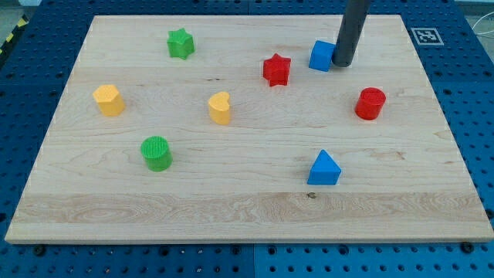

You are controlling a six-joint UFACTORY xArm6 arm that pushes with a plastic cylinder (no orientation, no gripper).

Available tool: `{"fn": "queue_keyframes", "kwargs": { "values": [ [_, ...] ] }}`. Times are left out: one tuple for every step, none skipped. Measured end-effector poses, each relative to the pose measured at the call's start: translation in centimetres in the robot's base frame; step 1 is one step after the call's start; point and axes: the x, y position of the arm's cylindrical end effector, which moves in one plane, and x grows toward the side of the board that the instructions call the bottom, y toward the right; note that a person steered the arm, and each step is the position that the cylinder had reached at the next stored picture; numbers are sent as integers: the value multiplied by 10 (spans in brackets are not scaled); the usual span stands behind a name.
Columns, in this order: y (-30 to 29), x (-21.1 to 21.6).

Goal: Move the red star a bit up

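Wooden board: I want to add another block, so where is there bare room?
Free: the strip along the view's bottom, below the green cylinder and blue triangular block. Crowded: upper right, where my tip touches the blue cube beside the red star.

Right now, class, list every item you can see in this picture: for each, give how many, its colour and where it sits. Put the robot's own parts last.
green star: one, green, view's top left of centre
red star: one, red, upper middle, left of the blue cube
blue cube: one, blue, upper right, beside my tip
red cylinder: one, red, view's right
yellow hexagonal block: one, yellow, view's left
yellow heart-like block: one, yellow, centre
green cylinder: one, green, lower left
blue triangular block: one, blue, lower right
wooden board: one, pale wood, under all the blocks
my tip: one dark rod, its end right of the blue cube, close or touching
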Motion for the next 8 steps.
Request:
{"fn": "queue_keyframes", "kwargs": {
  "values": [
    [0,13],
    [-8,46],
    [-28,68],
    [-63,73],
    [-95,68],
    [-110,61],
    [-110,61],
    [-110,58]
  ]
}}
